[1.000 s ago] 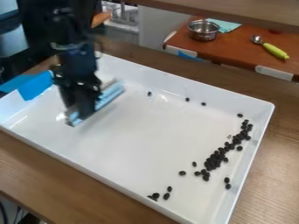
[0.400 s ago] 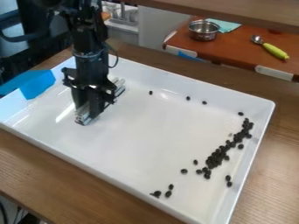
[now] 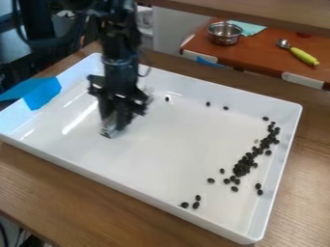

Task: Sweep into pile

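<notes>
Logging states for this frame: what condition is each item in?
gripper: closed on the sweeping bar
sweeping bar: held, low over the tray
beans: uneven band near the tray's right side, strays around it, not one pile
tray: open, base down
blue tape: over the tray's left edge
metal pot: upright, lid off
spoon: lying down
cloth: lying partly behind the pot

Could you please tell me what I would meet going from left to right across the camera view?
Blue tape → the robot's black hand → a lone small black bean → the densest clump of black beans → a metal spoon with a yellow-green handle.
</notes>
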Motion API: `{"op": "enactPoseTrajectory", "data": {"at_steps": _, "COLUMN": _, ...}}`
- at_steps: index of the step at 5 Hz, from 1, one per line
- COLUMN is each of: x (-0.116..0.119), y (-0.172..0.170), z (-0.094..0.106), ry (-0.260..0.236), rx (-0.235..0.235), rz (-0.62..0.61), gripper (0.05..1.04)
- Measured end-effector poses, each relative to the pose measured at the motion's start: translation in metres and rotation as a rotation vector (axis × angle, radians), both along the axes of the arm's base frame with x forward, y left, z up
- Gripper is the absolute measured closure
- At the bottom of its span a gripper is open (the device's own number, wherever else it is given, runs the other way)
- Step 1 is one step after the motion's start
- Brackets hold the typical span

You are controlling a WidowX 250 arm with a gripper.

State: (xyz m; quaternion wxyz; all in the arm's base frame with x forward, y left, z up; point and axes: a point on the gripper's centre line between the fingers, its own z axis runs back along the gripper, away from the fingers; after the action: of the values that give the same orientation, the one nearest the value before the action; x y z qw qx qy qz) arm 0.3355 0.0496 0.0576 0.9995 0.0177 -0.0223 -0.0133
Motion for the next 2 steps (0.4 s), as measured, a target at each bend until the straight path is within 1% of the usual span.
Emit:
{"op": "enactPoseTrajectory", "data": {"at_steps": 1, "x": 0.0, "y": -0.029, "z": 0.0, "ry": 0.016, "rx": -0.009, "rz": -0.029, "gripper": 0.711}}
{"op": "enactPoseTrajectory", "data": {"at_steps": 2, "x": 0.004, "y": -0.049, "z": -0.001, "ry": 0.02, "rx": -0.009, "rz": -0.034, "gripper": 0.711}}
